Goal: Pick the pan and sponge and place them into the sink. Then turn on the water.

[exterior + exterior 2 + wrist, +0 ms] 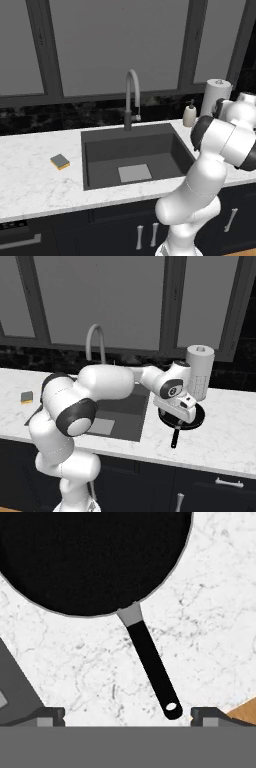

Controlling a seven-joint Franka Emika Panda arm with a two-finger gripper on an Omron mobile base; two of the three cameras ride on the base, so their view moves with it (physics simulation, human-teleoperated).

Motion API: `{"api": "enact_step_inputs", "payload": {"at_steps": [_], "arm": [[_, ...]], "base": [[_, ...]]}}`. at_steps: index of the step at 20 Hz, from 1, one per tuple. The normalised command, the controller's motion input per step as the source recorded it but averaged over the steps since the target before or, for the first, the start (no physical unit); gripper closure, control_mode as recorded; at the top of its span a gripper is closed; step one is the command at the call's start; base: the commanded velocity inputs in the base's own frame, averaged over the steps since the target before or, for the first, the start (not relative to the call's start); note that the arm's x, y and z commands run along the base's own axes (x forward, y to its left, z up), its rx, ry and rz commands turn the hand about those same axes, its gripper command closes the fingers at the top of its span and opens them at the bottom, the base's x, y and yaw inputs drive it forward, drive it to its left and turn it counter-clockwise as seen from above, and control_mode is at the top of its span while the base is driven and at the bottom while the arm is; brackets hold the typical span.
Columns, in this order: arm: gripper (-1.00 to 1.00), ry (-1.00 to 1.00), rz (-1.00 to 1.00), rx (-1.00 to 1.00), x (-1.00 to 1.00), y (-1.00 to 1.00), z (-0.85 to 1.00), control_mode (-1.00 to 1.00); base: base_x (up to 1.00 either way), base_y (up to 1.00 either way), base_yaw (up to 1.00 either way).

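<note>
The black pan (95,557) lies on the white marble counter to the right of the sink (100,150), its dark handle (150,662) pointing toward the counter's front edge. My gripper (127,716) hovers open just above the pan (195,418), with the handle's end between its two spread fingertips (50,716) and nothing held. The small sponge (60,161), grey over yellow, rests on the counter left of the sink and shows again as the sponge (27,397) at the far left. No water is in view at the arched faucet (131,97).
A flat light-grey square plate (134,173) lies on the sink floor. A paper towel roll (200,371) stands right behind the pan, and a soap dispenser (189,115) sits by the sink's back right corner. Windows back the counter.
</note>
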Motion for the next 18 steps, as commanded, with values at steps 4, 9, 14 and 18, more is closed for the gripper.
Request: {"api": "enact_step_inputs", "payload": {"at_steps": [4,9,14,18], "arm": [[-1.00,0.00,0.00,0.04,0.00,-0.04,-0.39,-1.00],[-1.00,0.00,0.00,0.03,0.02,-0.04,-0.30,-1.00],[-1.00,0.03,0.00,0.10,0.09,-0.28,-0.09,-1.00],[-1.00,0.05,0.00,0.03,0.09,-0.29,-0.14,-1.00]], "base": [[0.00,0.00,0.00],[0.00,0.00,0.00],[0.00,0.00,0.00],[0.00,0.00,0.00]]}}
